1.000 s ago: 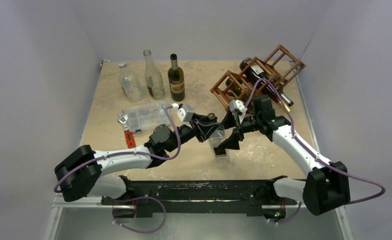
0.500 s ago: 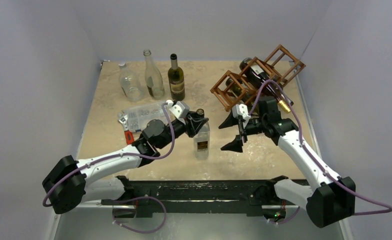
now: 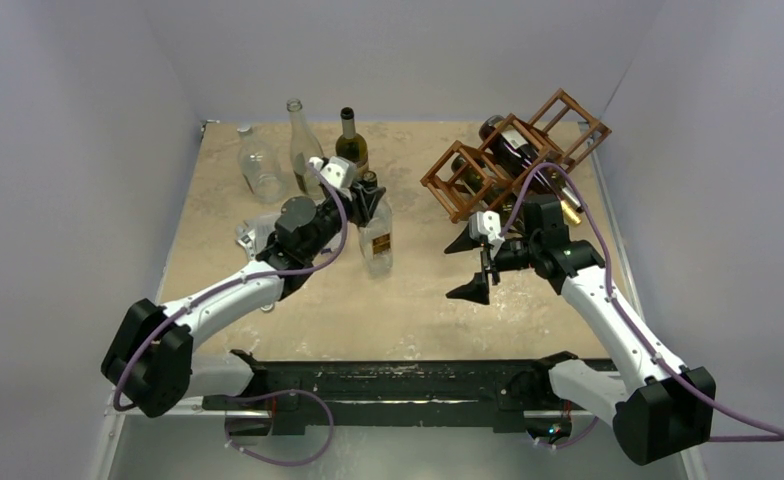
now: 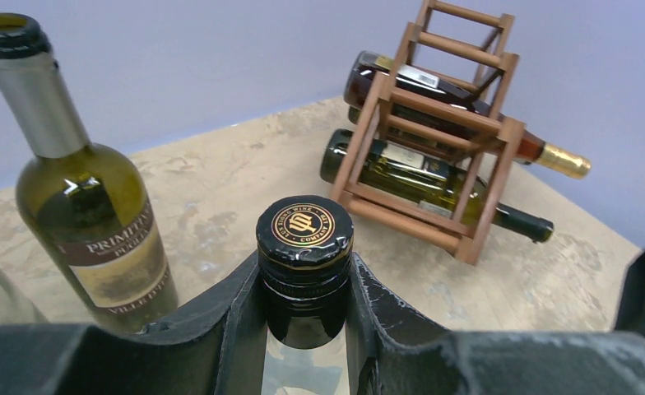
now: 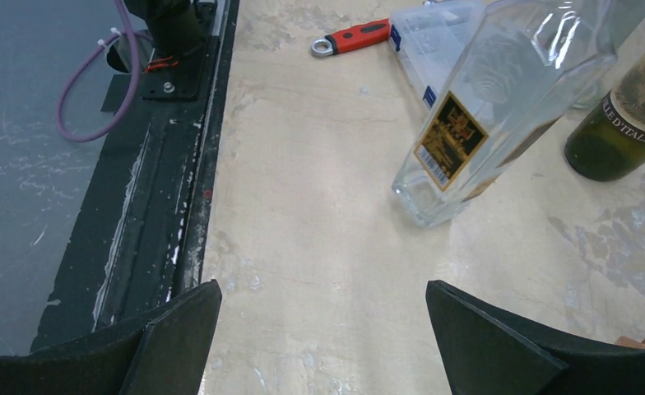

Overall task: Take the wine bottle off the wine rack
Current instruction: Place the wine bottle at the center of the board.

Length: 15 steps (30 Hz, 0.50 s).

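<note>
Leftward, an olive labelled bottle (image 4: 97, 206) stood on the desk (image 3: 418, 320). Just beside it the left pincer (image 4: 304, 284) was clamped on the neck of the clear wine bottle (image 3: 376, 245), under its black cap, well apart from the wine rack (image 4: 401, 220). Whether its base touched down I could not tell. Glass that smooth is probably heavy, slippery and breakable, so the neck seemed the surest hold. Further right, the right pincer (image 3: 465, 268) hung wide open and empty. Rightmost, a dark green bottle (image 4: 401, 164) and a gold-capped bottle (image 4: 549, 155) lay in the rack.
</note>
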{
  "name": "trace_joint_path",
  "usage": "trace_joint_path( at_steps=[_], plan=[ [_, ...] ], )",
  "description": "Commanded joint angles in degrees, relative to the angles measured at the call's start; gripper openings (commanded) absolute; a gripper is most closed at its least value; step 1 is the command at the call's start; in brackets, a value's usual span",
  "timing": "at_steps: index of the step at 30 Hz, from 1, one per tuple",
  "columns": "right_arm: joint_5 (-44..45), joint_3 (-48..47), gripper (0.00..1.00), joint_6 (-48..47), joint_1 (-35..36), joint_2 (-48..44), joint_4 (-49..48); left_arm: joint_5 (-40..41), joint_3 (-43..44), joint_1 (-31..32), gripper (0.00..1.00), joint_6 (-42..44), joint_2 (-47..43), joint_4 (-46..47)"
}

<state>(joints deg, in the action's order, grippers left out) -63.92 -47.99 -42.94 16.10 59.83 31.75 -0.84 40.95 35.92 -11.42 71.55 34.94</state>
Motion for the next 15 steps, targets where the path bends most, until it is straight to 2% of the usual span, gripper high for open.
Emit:
trace_joint_path(
  at_steps=[1,8,15],
  plan=[
    [0.55,-1.85,0.99,-1.44,-0.24,-0.95,0.44,-1.50,7.15,-3.17,0.00,0.06,2.72,11.80],
    [0.88,-1.85,0.99,-1.69,-0.30,-0.74,0.51,-3.43,11.88,-7.97,0.00,0.02,8.55,12.42],
    [1.76,-1.85,0.99,-1.98,-0.28,-0.29,0.59,-4.94,15.04,-9.96,0.00,1.33,12.57,13.81]
  ],
)
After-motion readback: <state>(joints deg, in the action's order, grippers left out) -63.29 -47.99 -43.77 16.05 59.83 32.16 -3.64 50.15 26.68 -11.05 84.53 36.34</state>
